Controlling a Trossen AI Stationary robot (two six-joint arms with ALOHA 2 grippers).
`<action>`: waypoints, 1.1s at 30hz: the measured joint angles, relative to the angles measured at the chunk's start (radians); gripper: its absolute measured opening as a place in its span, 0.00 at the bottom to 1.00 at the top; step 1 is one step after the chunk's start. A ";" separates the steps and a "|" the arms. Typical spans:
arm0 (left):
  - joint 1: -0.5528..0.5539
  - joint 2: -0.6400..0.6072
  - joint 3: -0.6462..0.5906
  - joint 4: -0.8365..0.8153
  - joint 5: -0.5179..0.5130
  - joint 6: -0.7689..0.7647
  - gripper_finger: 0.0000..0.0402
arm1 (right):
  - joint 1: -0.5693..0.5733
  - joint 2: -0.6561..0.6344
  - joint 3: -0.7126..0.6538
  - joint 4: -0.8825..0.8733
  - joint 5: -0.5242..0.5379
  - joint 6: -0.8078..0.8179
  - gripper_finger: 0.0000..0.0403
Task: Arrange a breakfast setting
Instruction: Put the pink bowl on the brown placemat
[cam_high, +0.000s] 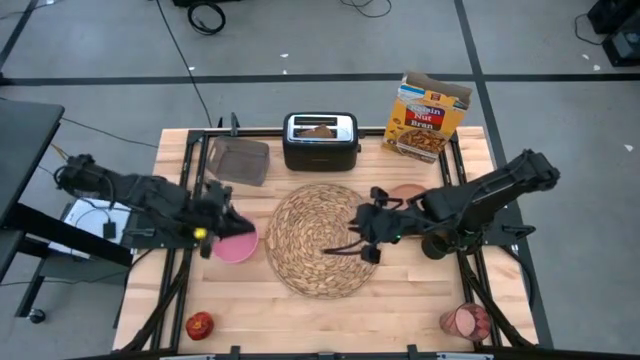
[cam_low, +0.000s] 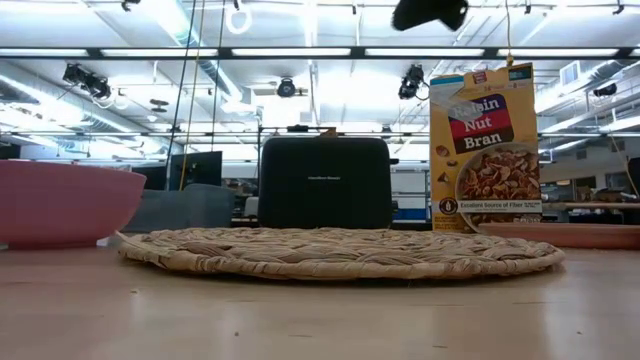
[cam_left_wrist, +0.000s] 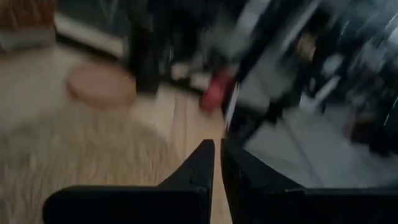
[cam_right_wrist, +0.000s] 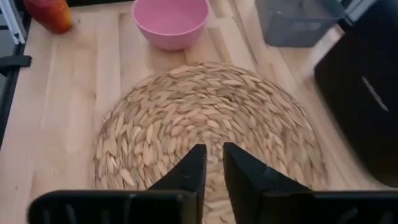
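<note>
Nearest the front edge lie two small things: one glossy red apple (cam_high: 200, 324) at the left corner and one translucent pinkish cup (cam_high: 466, 321) lying on its side at the right corner. Mid-table sits a single round mat (cam_high: 322, 240) of coarse woven straw, flat and bare, with the right gripper (cam_high: 368, 241) hanging over its right half; its two dark tapered fingers (cam_right_wrist: 190, 167) stand a narrow slit apart and hold nothing. Just left of the mat rests one smooth pink bowl (cam_high: 237, 244), round and deep, with the left gripper (cam_high: 207, 235) reaching high over it, fingers (cam_left_wrist: 199, 163) nearly pressed together with nothing between them. One tan plate (cam_high: 406, 191), flat and round, shows partly from under the right arm, beside the mat's far right. Farther back stand one grey see-through square bin (cam_high: 238, 160), one boxy black toaster (cam_high: 321, 140) with a slice of toast (cam_high: 319, 129) in its slot, and one yellow cardboard cereal box (cam_high: 428, 117), its top flaps open.
</note>
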 joint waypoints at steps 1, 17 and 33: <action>-0.021 0.043 0.039 -0.071 0.000 -0.019 0.10 | 0.006 -0.007 0.000 -0.017 0.006 0.006 0.20; 0.045 0.428 -0.002 -0.606 0.031 -0.539 0.53 | 0.043 -0.007 0.001 -0.142 0.019 -0.046 0.43; 0.021 0.551 0.064 -0.527 0.054 -0.540 0.59 | 0.099 -0.007 0.001 -0.265 0.015 0.046 0.43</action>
